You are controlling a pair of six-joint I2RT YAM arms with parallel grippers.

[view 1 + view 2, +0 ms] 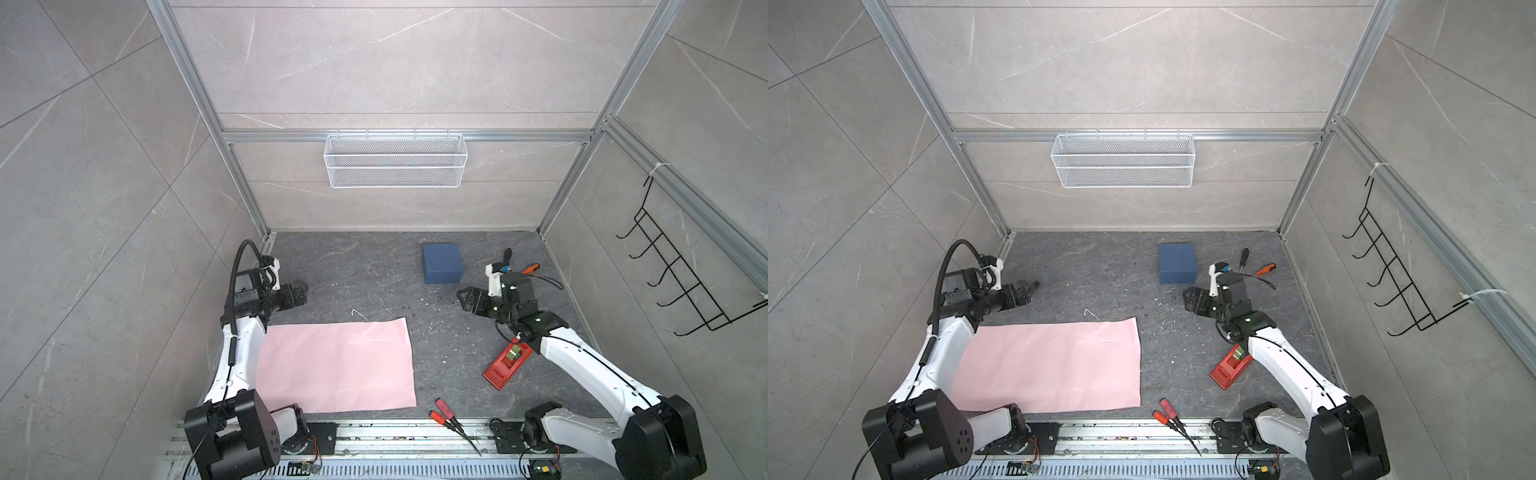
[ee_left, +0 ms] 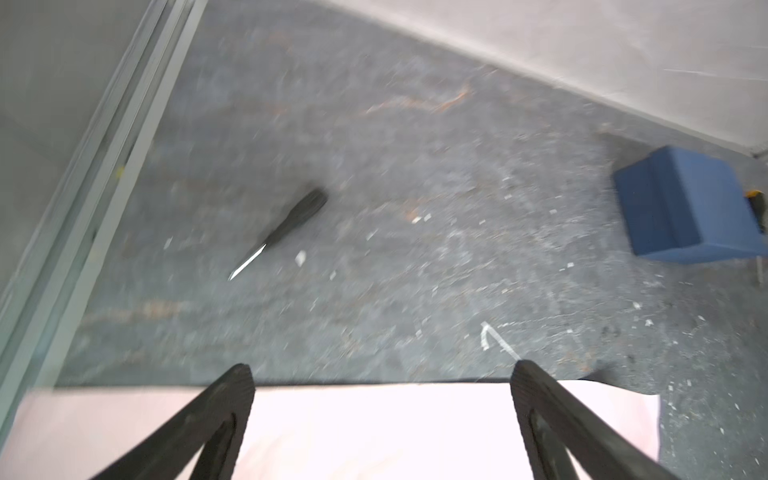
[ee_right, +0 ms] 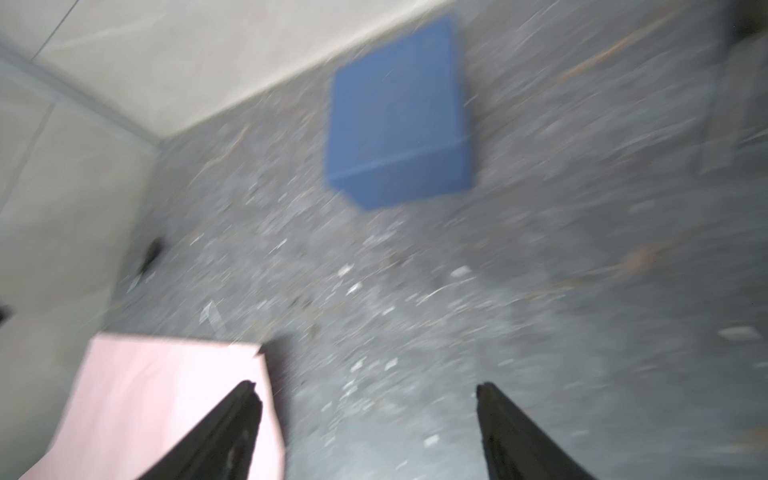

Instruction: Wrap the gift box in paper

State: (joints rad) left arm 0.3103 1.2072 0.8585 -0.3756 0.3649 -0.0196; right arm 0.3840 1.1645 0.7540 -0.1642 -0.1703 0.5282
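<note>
gift box (image 1: 443, 262) sits free, looks light, stiff cardboard; pinch it across opposite side walls. right gripper (image 3: 365, 388) spread wide, empty; left gripper (image 2: 381, 368) wide too.

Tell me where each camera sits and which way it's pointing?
Top views: high over the near edge, looking down on the table; left arm and right arm both show.
Left wrist: on the left arm, looking past its open left gripper over the paper onto the table, box in view.
Right wrist: on the right arm, looking past its open right gripper toward the box.
Shared: both wrist views catch the box and the paper.
</note>
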